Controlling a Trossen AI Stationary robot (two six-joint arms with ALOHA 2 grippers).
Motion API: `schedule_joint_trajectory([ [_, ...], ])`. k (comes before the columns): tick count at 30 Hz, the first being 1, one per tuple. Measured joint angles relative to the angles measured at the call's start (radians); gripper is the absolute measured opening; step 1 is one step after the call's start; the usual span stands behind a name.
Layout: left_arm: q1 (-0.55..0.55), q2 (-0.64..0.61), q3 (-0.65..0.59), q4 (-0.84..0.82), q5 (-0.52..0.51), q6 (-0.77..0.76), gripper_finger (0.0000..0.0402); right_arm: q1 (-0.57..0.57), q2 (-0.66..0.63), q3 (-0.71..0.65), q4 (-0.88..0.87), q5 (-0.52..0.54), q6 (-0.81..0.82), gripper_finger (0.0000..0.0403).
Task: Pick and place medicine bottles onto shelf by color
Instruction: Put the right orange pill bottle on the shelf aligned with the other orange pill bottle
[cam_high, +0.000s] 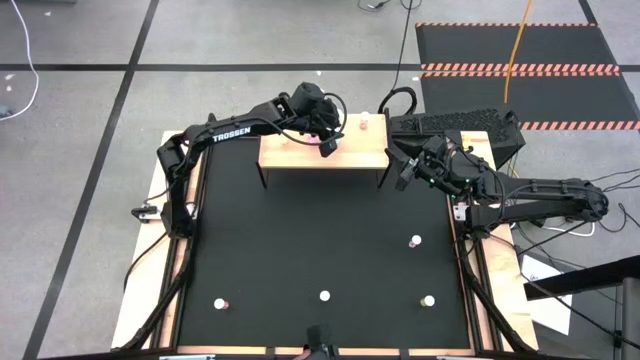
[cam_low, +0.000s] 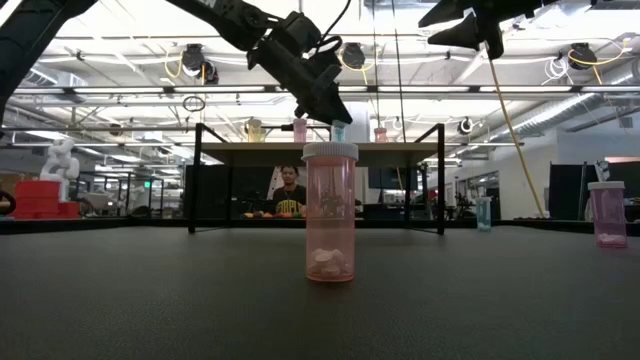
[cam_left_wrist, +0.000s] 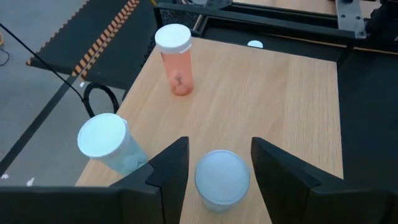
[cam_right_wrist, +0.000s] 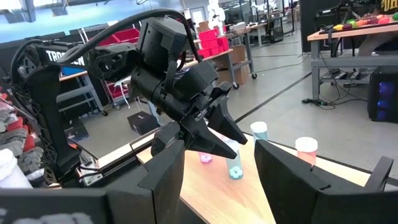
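The light-wood shelf (cam_high: 290, 155) stands at the table's far side. My left gripper (cam_high: 327, 146) hangs over it, open, its fingers on either side of a blue-green bottle (cam_left_wrist: 222, 179) that stands upright on the shelf top, a narrow gap showing on each side of its white cap. A second blue-green bottle (cam_left_wrist: 109, 144) stands at the shelf's edge and a pink one (cam_left_wrist: 176, 59) farther along. My right gripper (cam_high: 403, 172) is open and empty, in the air off the shelf's right end. Several more bottles stand on the black table, one (cam_low: 329, 212) close to the low camera.
Loose bottles stand on the mat at the right (cam_high: 416, 240) and along the near edge (cam_high: 221, 302), (cam_high: 325, 296), (cam_high: 428, 300). A pink bottle (cam_high: 364, 122) stands at the shelf's far right. A person (cam_low: 289, 190) shows in the room behind the shelf.
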Motion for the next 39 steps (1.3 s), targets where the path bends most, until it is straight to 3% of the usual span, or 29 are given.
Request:
schedule_joint_trajectory([
  [5, 0.002, -0.021, -0.001, -0.005, 0.0, 0.01, 0.0189, 0.0, 0.0, 0.0, 0.001, 0.0, 0.004, 0.0192],
  [12, 0.007, -0.153, -0.001, 0.025, -0.029, 0.061, 0.0227, 0.0, 0.0, 0.001, -0.017, -0.028, 0.047, 0.0192],
  [18, -0.009, -0.287, 0.001, 0.099, -0.028, -0.024, 0.027, 0.001, 0.001, 0.001, -0.059, -0.04, 0.068, 0.0192],
  [26, -0.09, -0.422, 0.001, 0.109, -0.024, -0.18, 0.0274, 0.0, 0.019, 0.001, -0.079, -0.213, 0.058, 0.0192],
  [33, -0.297, -0.462, 0.001, 0.11, -0.048, -0.214, 0.0229, 0.0, 0.007, 0.001, -0.098, -0.311, 0.07, 0.0192],
  [39, -0.56, -0.397, 0.0, 0.103, -0.329, -0.173, 0.0203, -0.005, -0.034, 0.001, -0.25, -0.315, 0.041, 0.0192],
])
